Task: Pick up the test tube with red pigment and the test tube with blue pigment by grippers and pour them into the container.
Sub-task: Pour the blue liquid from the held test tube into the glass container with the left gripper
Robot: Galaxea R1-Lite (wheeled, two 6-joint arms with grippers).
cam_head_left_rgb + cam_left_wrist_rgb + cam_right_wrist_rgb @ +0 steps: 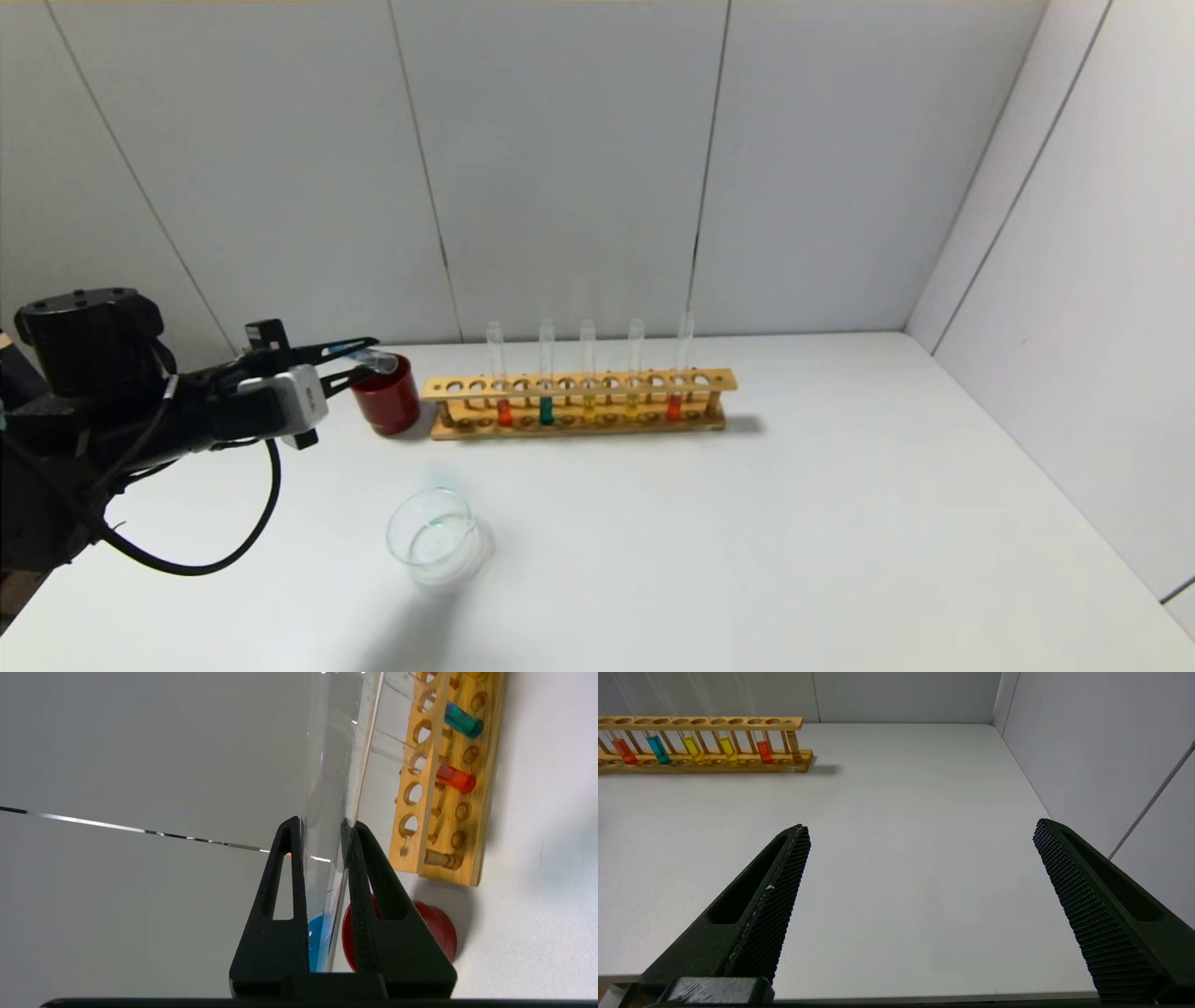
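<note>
The test tube with blue pigment (322, 933) is pinched by the left gripper (359, 359) above the red cup (387, 399); the right gripper (920, 844) is spread wide over bare table (901, 812).

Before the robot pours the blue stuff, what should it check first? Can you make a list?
1. Left gripper shut on the test tube with blue pigment: ok.
2. Blue liquid inside the tube: ok, a little shows between the fingers.
3. Tube over the container: not ok; it lies tipped by the red cup, and the dish sits nearer the robot.
4. Container upright on the table: ok.
5. Test tube with red pigment waiting in the rack: ok.
6. Right gripper open and off to the side: ok.
</note>
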